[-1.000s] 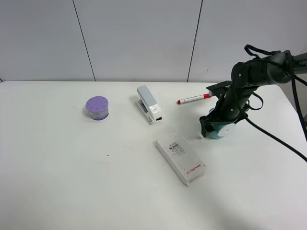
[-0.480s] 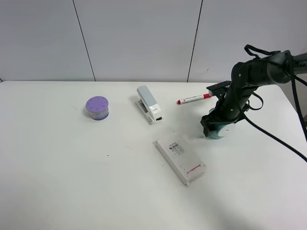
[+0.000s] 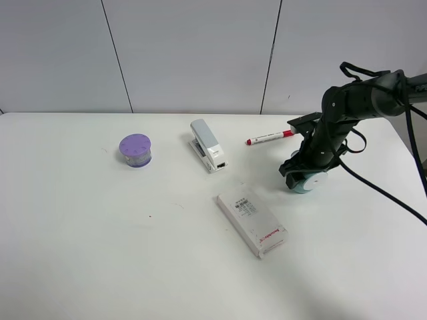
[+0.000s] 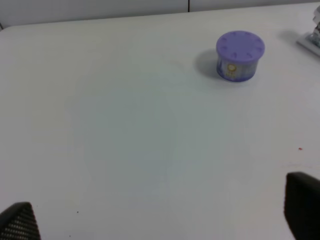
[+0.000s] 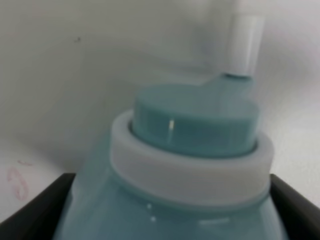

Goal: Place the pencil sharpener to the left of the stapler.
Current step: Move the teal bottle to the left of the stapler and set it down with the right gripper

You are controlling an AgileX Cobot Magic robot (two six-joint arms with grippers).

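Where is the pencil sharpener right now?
Exterior high view: the pencil sharpener is on the right side of the table, held by the right gripper, in front of the red marker and right of the stapler.

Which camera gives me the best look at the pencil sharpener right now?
Right wrist: the pencil sharpener fills the frame, close up, between the fingers of the right end effector. Exterior high shows only its lower part, below that end effector. Left wrist doesn't show it.

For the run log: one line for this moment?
phase: grasp | right gripper: shut on pencil sharpener, right of stapler | left gripper: open, idle over table
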